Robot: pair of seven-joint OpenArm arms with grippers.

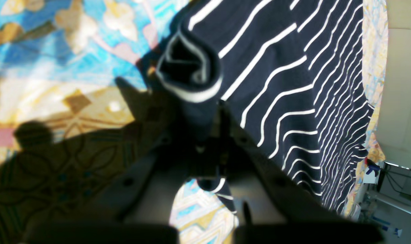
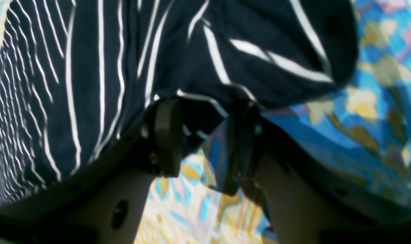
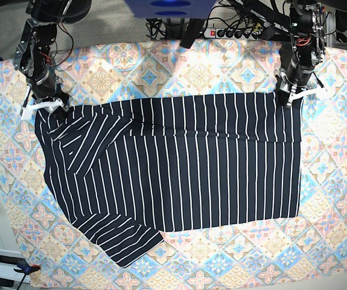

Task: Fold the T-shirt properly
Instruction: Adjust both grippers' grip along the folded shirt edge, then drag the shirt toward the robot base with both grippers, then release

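Item: T-shirt (image 3: 179, 163), dark w/ thin white stripes, on patterned tablecloth (image 3: 233, 260) over table.

Near edge (base view): long edge of shirt lies flat, one sleeve (image 3: 122, 238) sticking out at lower corner, unfolded. Cloth in front shows bare.

Middle: body spread wide, mostly smooth. A crease line runs across just below the far edge; a strip of fabric looks turned over there, approx. full width. Other sleeve (image 3: 85, 142) lies folded in over the body on the view's left side.

Far edge: both tools at the two far corners, well apart.
- Left tool (image 1: 222, 112): jaws pinched together on a bunched corner of shirt; hem roll visible just beyond tips in wrist view.
- Right tool (image 2: 205, 135): jaws standing apart, w/ shirt edge draped over and between them; grip not clamped, and can't tell if fabric is truly held.

Status (est.): early. First lengthwise fold begun or only partly laid; near sleeve not tucked, crosswise folds not done. Majority of work remains.
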